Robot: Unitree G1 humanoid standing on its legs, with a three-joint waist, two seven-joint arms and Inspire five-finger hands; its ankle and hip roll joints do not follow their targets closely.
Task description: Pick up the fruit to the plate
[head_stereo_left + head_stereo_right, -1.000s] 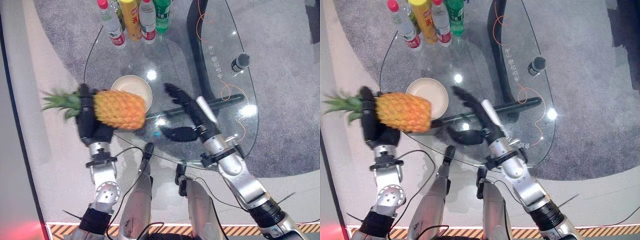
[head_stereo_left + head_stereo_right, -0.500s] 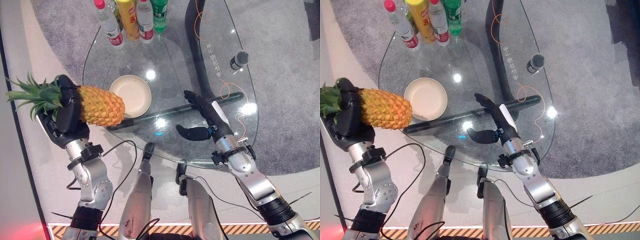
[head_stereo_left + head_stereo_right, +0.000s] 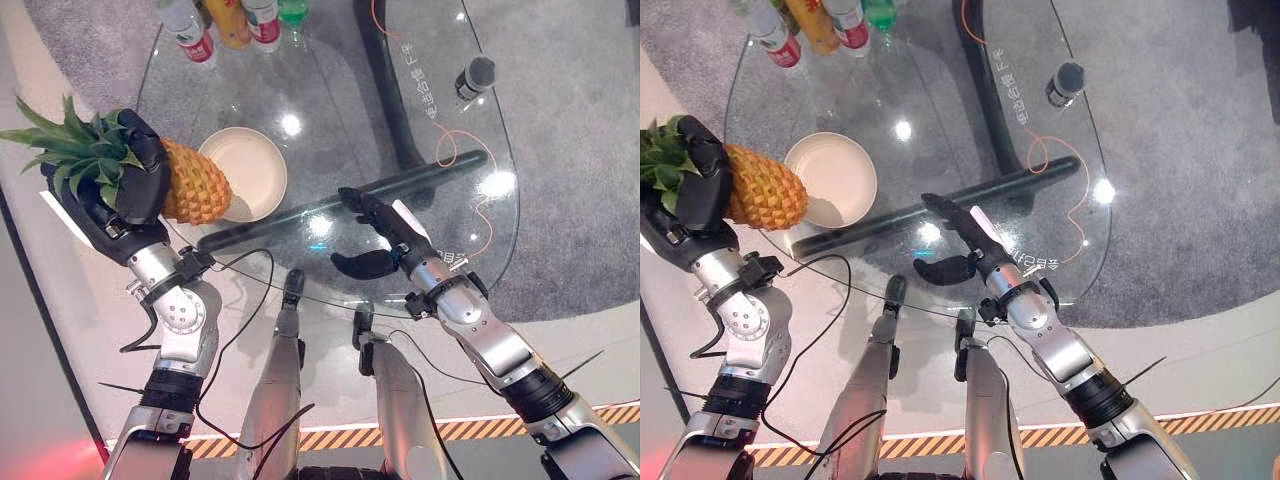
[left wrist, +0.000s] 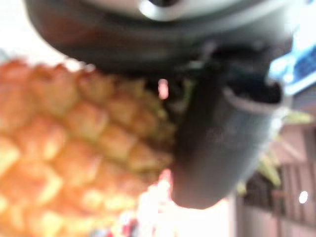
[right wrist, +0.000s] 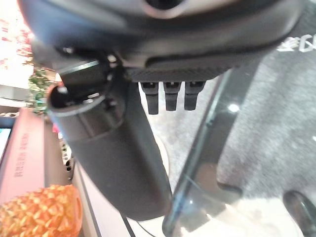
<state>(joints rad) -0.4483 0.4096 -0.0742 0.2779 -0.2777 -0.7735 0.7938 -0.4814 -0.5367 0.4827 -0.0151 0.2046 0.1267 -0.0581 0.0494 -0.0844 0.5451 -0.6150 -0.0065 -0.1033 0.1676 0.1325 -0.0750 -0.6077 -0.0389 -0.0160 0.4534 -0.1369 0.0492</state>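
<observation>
Bottles (image 3: 232,22) stand at the glass table's (image 3: 330,110) far edge. The left hand (image 3: 125,195) grips the pineapple (image 3: 195,185) beside the plate (image 3: 245,172); the right hand (image 3: 385,235) hovers spread (holding nothing).

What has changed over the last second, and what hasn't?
The left hand, shut on the pineapple throughout, has swung it from lying across the plate's near edge to the plate's left, crown turned toward the camera. The right hand has drawn back toward the table's near edge, fingers open, holding nothing. The camera has also shifted. The plate, bottles and small dark cylinder stayed put.
</observation>
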